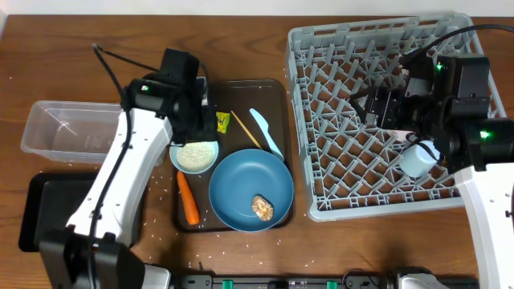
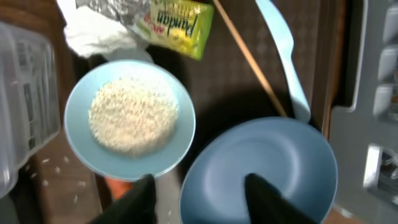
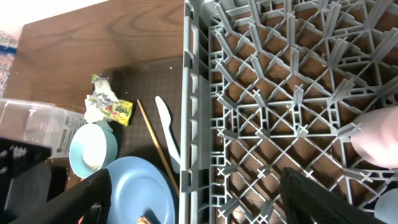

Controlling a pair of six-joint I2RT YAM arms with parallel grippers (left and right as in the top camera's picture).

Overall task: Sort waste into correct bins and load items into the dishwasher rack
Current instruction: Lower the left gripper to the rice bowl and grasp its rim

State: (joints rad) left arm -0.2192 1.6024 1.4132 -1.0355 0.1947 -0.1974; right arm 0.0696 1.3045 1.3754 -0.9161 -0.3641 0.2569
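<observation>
My left gripper [image 1: 193, 114] [image 2: 205, 199] is open and empty above the brown tray, between the pale-blue bowl [image 1: 194, 156] [image 2: 130, 118] of rice and the dark-blue plate [image 1: 250, 189] [image 2: 261, 168]. A brown food lump [image 1: 262, 207] lies on the plate. The carrot [image 1: 188, 201] lies left of the plate. The snack wrapper [image 2: 177, 22], foil [image 2: 115, 9] and tissue [image 2: 93, 34] lie beyond the bowl. The light-blue utensil [image 1: 265, 132] lies on the tray. My right gripper [image 1: 377, 104] [image 3: 208, 199] is open and empty over the grey rack [image 1: 321, 48]. A light-blue cup [image 1: 418, 158] and a pinkish cup [image 3: 379, 143] stand in the rack.
The clear tub [image 1: 64, 128] and the black tray [image 1: 48, 209] are at the far left. A wooden chopstick [image 1: 245, 128] lies on the brown serving tray [image 1: 241, 87]. Loose rice grains [image 1: 161, 193] are scattered on the table beside it.
</observation>
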